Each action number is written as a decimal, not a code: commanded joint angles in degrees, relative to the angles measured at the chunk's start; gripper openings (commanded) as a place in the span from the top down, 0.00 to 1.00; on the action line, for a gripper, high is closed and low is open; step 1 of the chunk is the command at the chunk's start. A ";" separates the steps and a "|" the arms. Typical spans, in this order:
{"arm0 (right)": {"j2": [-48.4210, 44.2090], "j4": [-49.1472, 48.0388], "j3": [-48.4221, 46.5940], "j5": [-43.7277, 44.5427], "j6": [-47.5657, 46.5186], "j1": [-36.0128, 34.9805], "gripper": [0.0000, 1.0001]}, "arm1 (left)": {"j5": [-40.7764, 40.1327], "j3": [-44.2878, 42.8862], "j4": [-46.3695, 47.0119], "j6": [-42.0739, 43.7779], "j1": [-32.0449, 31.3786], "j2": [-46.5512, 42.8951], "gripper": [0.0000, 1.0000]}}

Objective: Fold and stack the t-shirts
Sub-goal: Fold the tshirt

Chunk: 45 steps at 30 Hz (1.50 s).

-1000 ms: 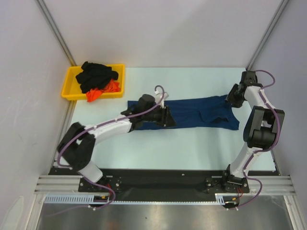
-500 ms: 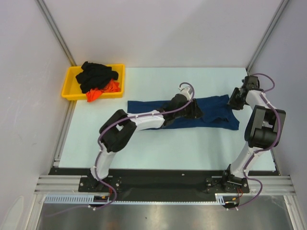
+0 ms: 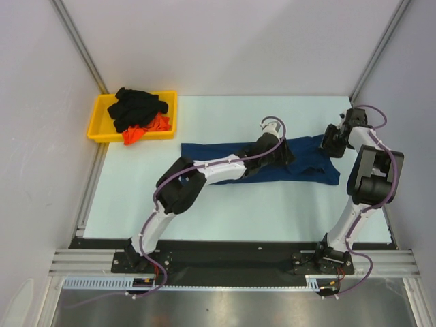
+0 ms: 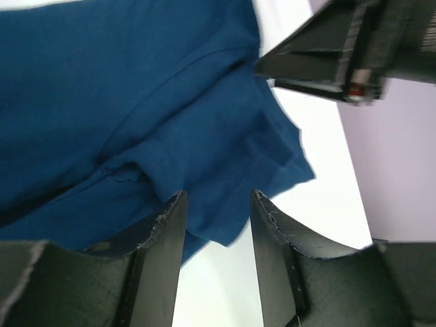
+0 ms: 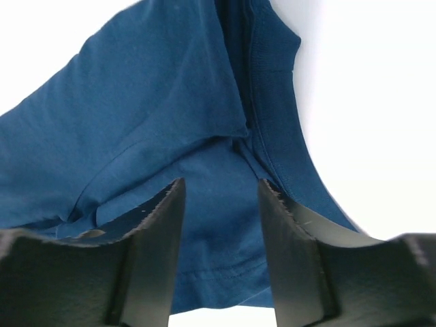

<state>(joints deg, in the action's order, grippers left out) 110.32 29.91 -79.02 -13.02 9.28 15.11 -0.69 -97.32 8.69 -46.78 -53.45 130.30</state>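
**Navy t-shirt [image 3: 306, 163] under two released hands, both crowding one end**

The navy t-shirt lies across the middle of the bench [image 3: 238, 211] as a long, rumpled band, and I judge it not yet folded to a tidy shape. The black t-shirt [image 3: 136, 105] and the orange-red t-shirt [image 3: 144, 131] sit heaped in the yellow tray [image 3: 97, 131] at the far left corner, well apart from it (so no stack has been started).

The left hand [image 4: 216, 197] has its fingers apart with nothing between them; cloth and bare white table show beyond the gap. The right hand [image 5: 221, 185] is likewise released, poised over a hemmed edge and a crease where layers overlap. From above, both are at the shirt's right portion, the right hand at its far right corner and the left hand near it.

The main risk, as I read it, is that closeness. The left wrist view already shows the right hand just beyond the shirt's edge, so a careless reach could knock the two together.

A second risk is the layering. A pinch at that crease might take only the top layer, or several at once, and the fold would come out skewed.

The left arm [image 3: 218, 167] also stretches along the length of the shirt, so pulling it back low could drag the cloth and bunch it further.
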 commanded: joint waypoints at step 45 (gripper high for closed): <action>0.08 8.31 -8.16 4.92 3.98 0.97 0.48 | 9.04 -1.84 -8.24 -4.98 4.58 2.60 0.47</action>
<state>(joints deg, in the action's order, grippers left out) 117.05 35.73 -86.41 -11.77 8.58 15.57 7.70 -103.46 3.68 -54.72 -49.04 139.52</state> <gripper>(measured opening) 0.494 0.505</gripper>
